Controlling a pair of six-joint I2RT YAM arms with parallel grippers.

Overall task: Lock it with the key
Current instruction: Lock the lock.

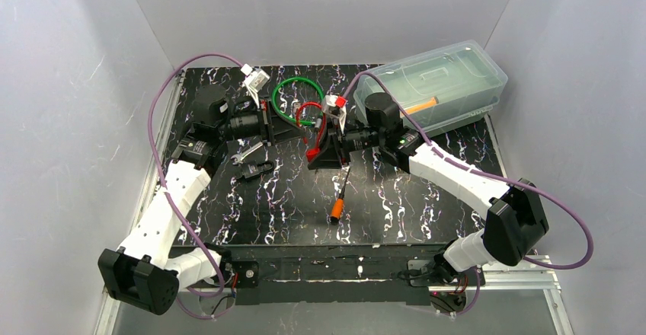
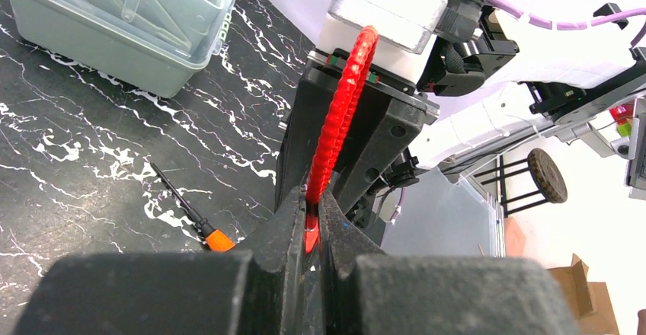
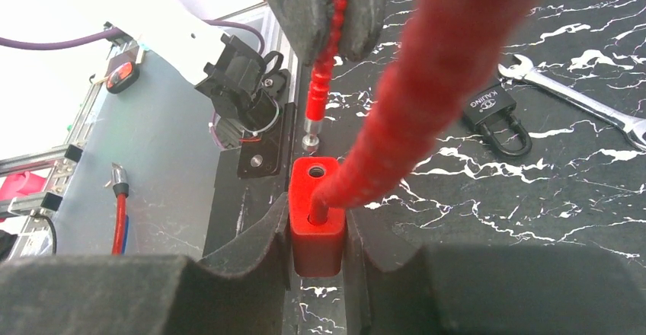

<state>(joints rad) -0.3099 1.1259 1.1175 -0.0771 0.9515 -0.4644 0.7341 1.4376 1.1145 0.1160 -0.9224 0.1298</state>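
Observation:
A red cable lock is held between both grippers at mid-table. My right gripper (image 3: 316, 237) is shut on the red lock body (image 3: 316, 213), also seen from above (image 1: 312, 154). The thick red cable (image 3: 426, 84) enters one of the body's holes, and the other hole is open. My left gripper (image 2: 308, 215) is shut on the cable's free end (image 3: 321, 84). The metal tip (image 3: 311, 141) of that end hangs just above the open hole without touching it. From the left wrist, the cable (image 2: 343, 99) arcs up over the right gripper's fingers (image 2: 381, 137). No key shows.
A black padlock (image 3: 491, 110) and a wrench (image 3: 579, 99) lie to the left of the grippers. A green cable lock (image 1: 297, 93) lies behind them. An orange-handled screwdriver (image 1: 340, 195) lies in front. A clear lidded box (image 1: 434, 80) stands at the back right.

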